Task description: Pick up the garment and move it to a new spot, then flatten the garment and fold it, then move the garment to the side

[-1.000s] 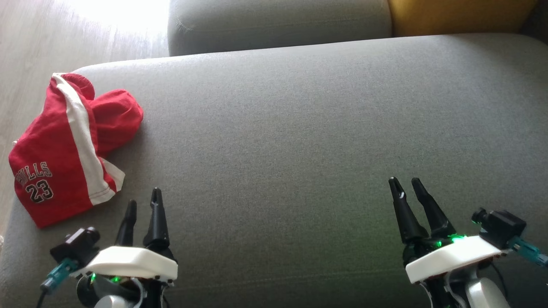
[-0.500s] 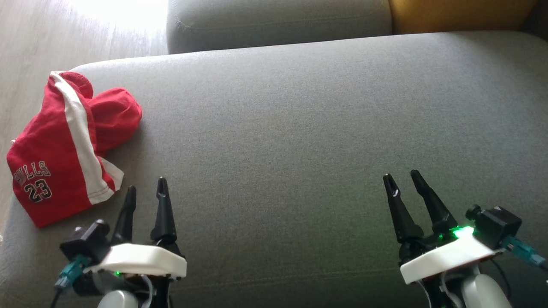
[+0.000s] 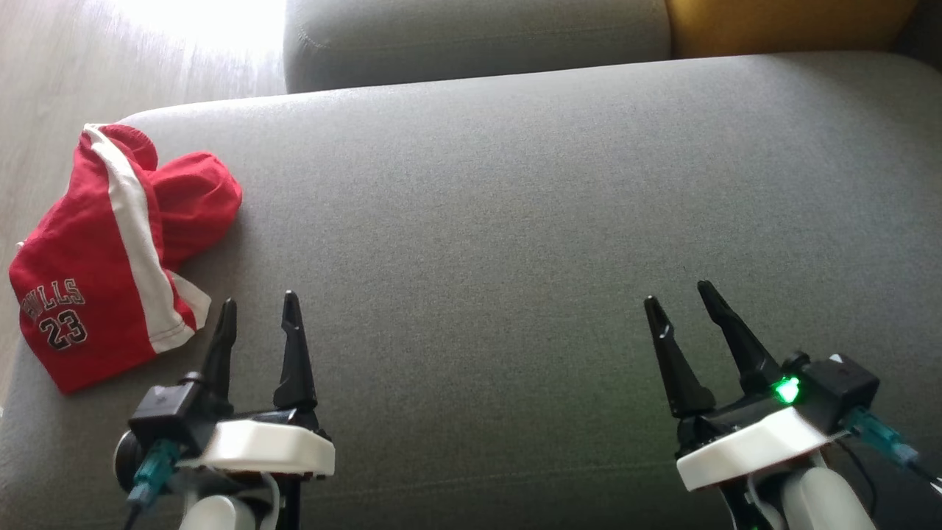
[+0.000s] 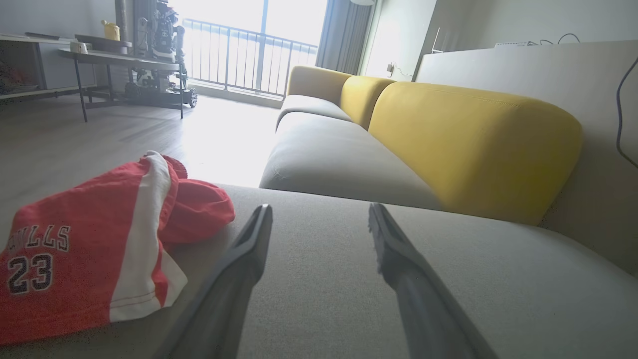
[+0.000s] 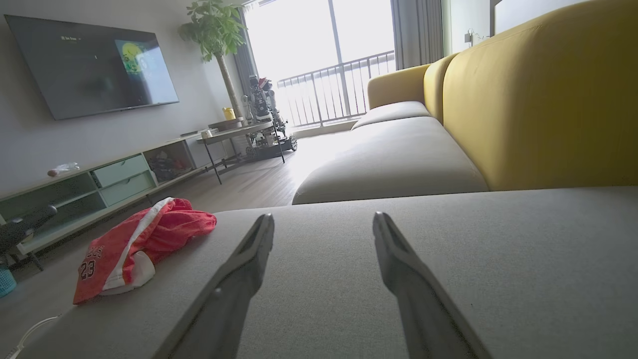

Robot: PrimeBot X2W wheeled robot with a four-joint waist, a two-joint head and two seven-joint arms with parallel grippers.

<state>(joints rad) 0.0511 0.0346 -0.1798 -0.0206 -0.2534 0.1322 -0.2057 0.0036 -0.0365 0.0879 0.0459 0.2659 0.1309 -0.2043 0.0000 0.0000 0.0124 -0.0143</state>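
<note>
1. Your left pincer (image 3: 260, 300) stands open. Its two dark fingers are spread and hold nothing, and it is raised well above the near left part of the grey seat cushion (image 3: 515, 206).
2. Compared with a second ago, it has come forward and a little inward. Its fingertips now reach higher in the head view, about level with the lower white hem of the garment (image 3: 96, 265).
3. Your right pincer (image 3: 678, 293) is open as well and empty, with its fingers apart over the near right part of the same cushion. It too has edged forward since then and drifted slightly toward the middle.
4. The two pincers remain well apart, with bare cushion between them.
5. The garment is red with a white stripe and the print "BULLS 23". It lies bunched at the left edge of the cushion, just beside the left pincer's outer finger. In the left wrist view it sits to the left of that finger, and neither pincer grips it.
6. The garment keeps the same crumpled heap as a second ago. The slight shift of the whole head view is the camera's, not the garment's.
7. Further out, a second grey cushion (image 3: 471, 37) lies beyond the first one. A yellow backrest (image 3: 787, 26) shows at the far right. A pale wooden floor (image 3: 110, 66) runs along the left, bright with sunlight.
</note>
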